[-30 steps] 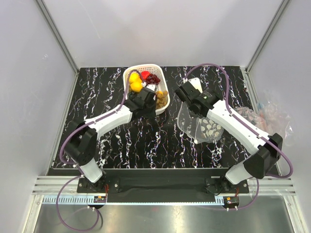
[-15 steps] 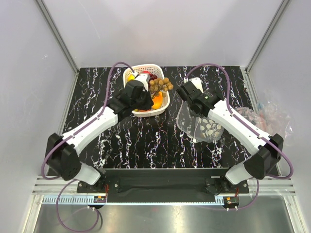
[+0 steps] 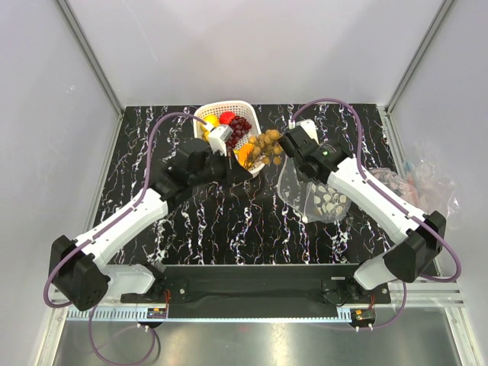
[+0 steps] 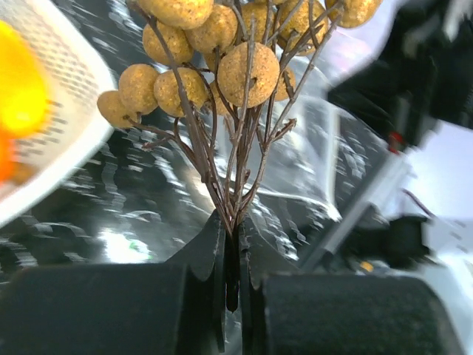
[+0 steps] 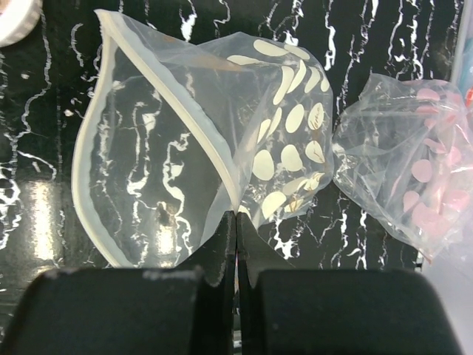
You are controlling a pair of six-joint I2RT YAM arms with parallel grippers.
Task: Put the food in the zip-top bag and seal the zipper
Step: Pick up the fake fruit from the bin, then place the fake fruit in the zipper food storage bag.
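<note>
My left gripper [image 3: 242, 165] is shut on the brown stem of the tan grapes [image 4: 236, 70] and holds the bunch [image 3: 267, 145] in the air between the basket and the bag. My right gripper [image 5: 236, 222] is shut on the white zipper rim of the clear zip-top bag [image 5: 170, 170], holding its mouth open; the bag [image 3: 316, 194] has cream spots on its far part. A red strawberry [image 3: 227, 117], dark purple grapes [image 3: 242, 126], a yellow lemon [image 3: 209, 120] and an orange [image 3: 245, 151] lie in the basket.
The white lattice basket [image 3: 204, 114] stands at the back centre of the black marbled table. A second clear bag with pink spots [image 5: 414, 170] lies to the right of the held bag. Grey walls close in both sides.
My left gripper took the tan grapes out of the basket and carried them right, toward the bag's open mouth. The right gripper and bag have hardly moved.
</note>
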